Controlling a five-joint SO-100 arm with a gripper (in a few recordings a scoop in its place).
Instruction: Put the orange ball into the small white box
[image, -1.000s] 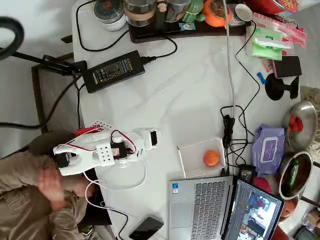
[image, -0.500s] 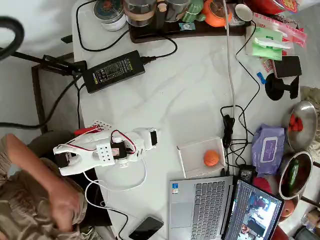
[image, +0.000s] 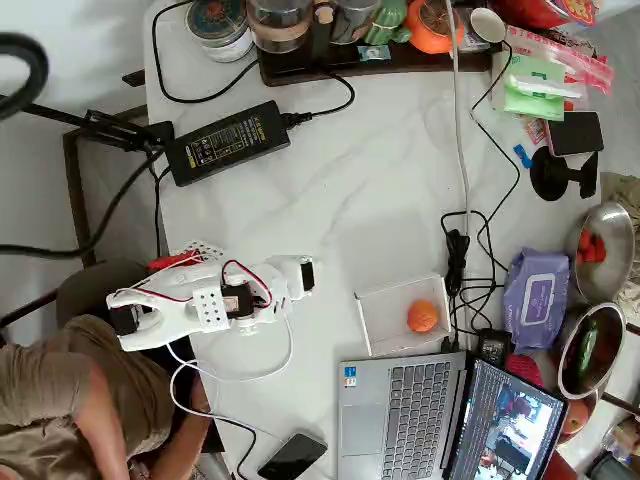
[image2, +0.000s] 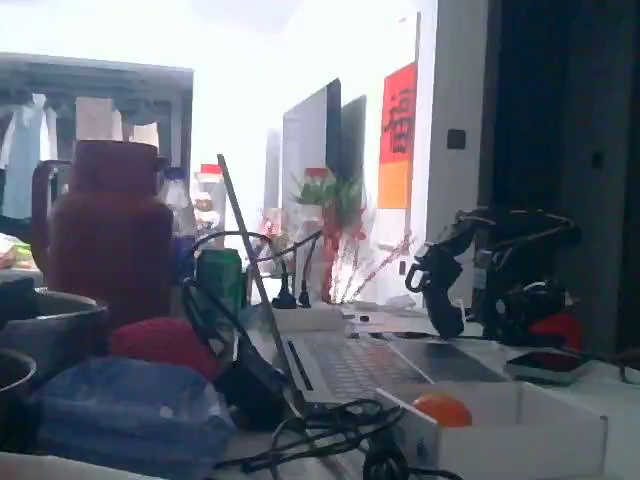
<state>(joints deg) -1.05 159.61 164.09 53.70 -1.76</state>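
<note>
One orange ball (image: 422, 316), lying inside the box toward its right side in the overhead view; its top shows above the near wall in the fixed view (image2: 442, 409).

One small white box (image: 372, 326), open-topped, on the tabletop (image: 380, 180) just above the laptop's keyboard edge in the overhead view and beside a tangle of black cables; the ball is its sole visible content.

One white robot arm (image: 215, 300), folded low at the left of the tabletop in the overhead view, well apart from the box. Its gripper (image2: 441, 292) appears dark in the fixed view, pointing downward; the fingers hold nothing that can be seen, and how far apart they stand cannot be told.

One laptop (image: 400, 405), open, at the lower edge in the overhead view.

One black power brick (image: 228, 141), upper left, cabled.

One black phone (image: 293, 457), beside the laptop.

One purple wipes pack (image: 538, 298), right of the box.

Two metal bowls: one (image: 600, 240) with red contents, one (image: 588, 350) with a green item.

One dark tray (image: 370, 58) at the top edge, carrying jars.

One person (image: 70, 400), lower left corner in the overhead view, beside the arm's base.
</note>
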